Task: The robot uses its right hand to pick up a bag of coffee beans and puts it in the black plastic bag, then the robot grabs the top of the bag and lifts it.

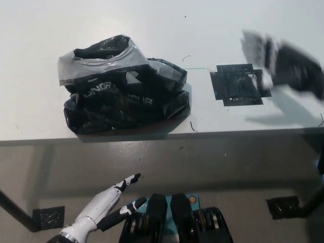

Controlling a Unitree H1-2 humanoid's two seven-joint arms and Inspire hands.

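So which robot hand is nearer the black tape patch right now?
Right. The right robot hand blurs over the table beside the black tape patch; the left robot hand hangs below the table edge.

White table (152, 20), seemingly grey floor (212, 162)
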